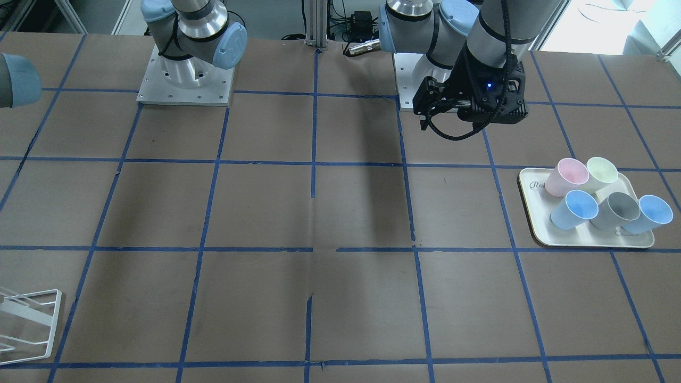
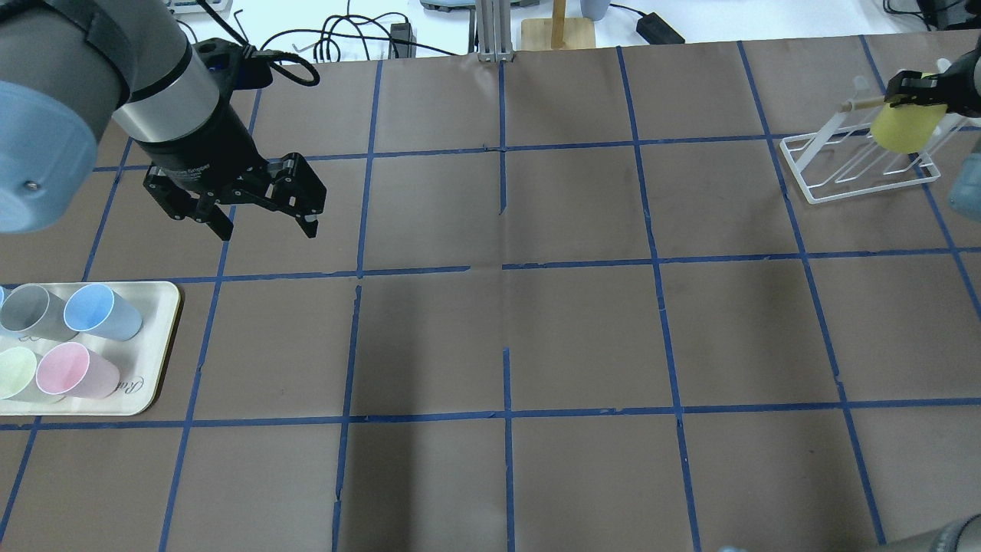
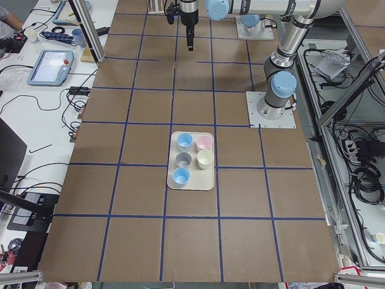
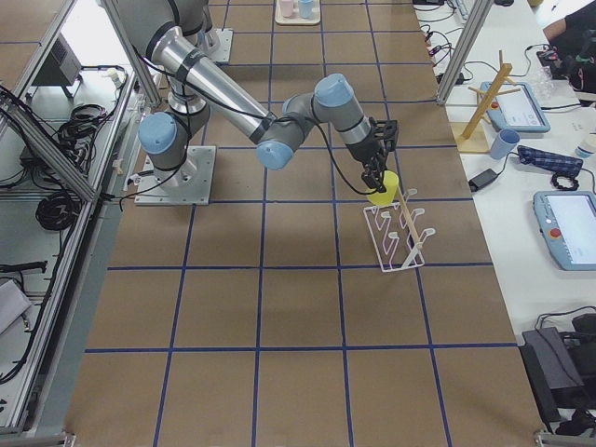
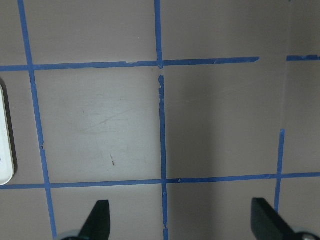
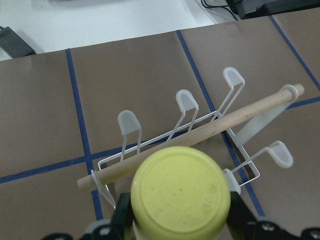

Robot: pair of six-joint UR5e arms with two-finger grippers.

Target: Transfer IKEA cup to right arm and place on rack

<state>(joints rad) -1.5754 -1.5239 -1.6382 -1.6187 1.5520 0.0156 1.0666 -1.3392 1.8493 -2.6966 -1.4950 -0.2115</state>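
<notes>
The bright yellow IKEA cup [image 2: 908, 129] is held in my right gripper [image 2: 918, 90], which is shut on its sides. The cup hangs over the white wire rack [image 2: 858, 175] at the table's far right. In the right wrist view the cup's base [image 6: 180, 192] faces the camera, just in front of the rack's wooden rod [image 6: 210, 129] and white pegs. I cannot tell whether the cup touches the rack. The exterior right view shows the cup [image 4: 382, 188] above the rack [image 4: 396, 240]. My left gripper [image 2: 268, 230] is open and empty above bare table.
A cream tray [image 2: 157, 379] at the left edge holds several pastel cups: pink [image 2: 75, 372], pale yellow-green [image 2: 15, 372], grey [image 2: 31, 313] and blue [image 2: 100, 310]. A wooden stand [image 2: 559, 27] is beyond the table's back edge. The rack's corner shows in the front-facing view [image 1: 32, 319].
</notes>
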